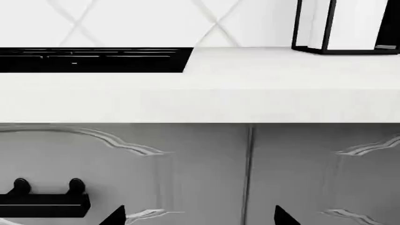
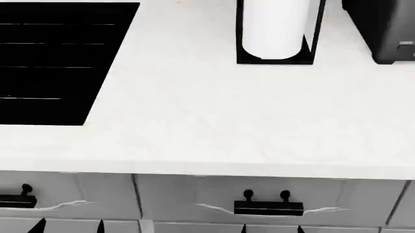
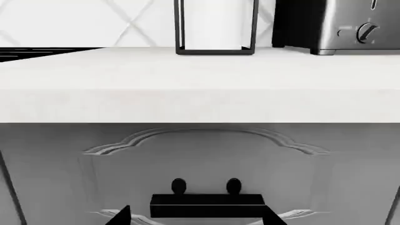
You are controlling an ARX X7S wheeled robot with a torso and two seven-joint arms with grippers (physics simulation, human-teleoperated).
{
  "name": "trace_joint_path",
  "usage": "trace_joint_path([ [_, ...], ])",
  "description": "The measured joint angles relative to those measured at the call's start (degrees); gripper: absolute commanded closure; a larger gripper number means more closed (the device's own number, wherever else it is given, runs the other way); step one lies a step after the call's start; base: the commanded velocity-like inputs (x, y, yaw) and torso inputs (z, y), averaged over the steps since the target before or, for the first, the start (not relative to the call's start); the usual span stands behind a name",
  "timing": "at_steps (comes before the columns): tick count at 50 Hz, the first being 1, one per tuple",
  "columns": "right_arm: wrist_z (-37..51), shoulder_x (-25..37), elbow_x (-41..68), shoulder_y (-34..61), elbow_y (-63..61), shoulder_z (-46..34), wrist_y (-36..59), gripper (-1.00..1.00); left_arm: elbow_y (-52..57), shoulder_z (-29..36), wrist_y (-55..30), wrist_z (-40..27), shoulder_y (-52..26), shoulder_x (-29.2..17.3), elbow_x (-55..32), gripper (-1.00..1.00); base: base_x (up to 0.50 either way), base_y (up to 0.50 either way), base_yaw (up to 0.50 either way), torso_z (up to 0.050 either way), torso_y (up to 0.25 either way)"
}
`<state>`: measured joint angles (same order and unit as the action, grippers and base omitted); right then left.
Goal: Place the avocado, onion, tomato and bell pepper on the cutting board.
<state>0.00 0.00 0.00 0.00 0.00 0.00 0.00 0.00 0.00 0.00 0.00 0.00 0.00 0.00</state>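
White counter: black cooktop at far left; paper-towel roll in a black frame at far centre; dark toaster at far right. Grey drawer fronts with black handles below the near edge. Left tool and right tool: only fingertips visible, spread apart, holding nothing, low before the drawers. Avocado, onion, tomato, bell pepper, cutting board: in no view.

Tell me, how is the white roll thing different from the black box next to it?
The paper towel roll is white and round, in a thin black frame; the toaster is dark and boxy. The right wrist view shows a dial on the toaster; the roll is plain. Both stand at the back of the white counter.
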Motion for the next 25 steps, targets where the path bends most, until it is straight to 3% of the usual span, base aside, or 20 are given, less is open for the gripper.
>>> trace_joint_path([
  [16, 2.79, 2.27, 2.07, 0.4, 0.55, -2.73, 0.91, -1.0, -0.58, 2.92, 0.22, -2.35, -0.29, -2.25, -2.1, -1.0, 0.0, 0.01, 0.0, 0.0, 0.0],
  [25, 4.72, 3.55, 0.76, 0.09, 0.47, -4.49, 0.7, -1.0, -0.16, 4.47, -0.31, -3.92, -0.17, -3.32, -2.42, -1.0, 0.0, 0.41, 0.0, 0.0, 0.0],
])
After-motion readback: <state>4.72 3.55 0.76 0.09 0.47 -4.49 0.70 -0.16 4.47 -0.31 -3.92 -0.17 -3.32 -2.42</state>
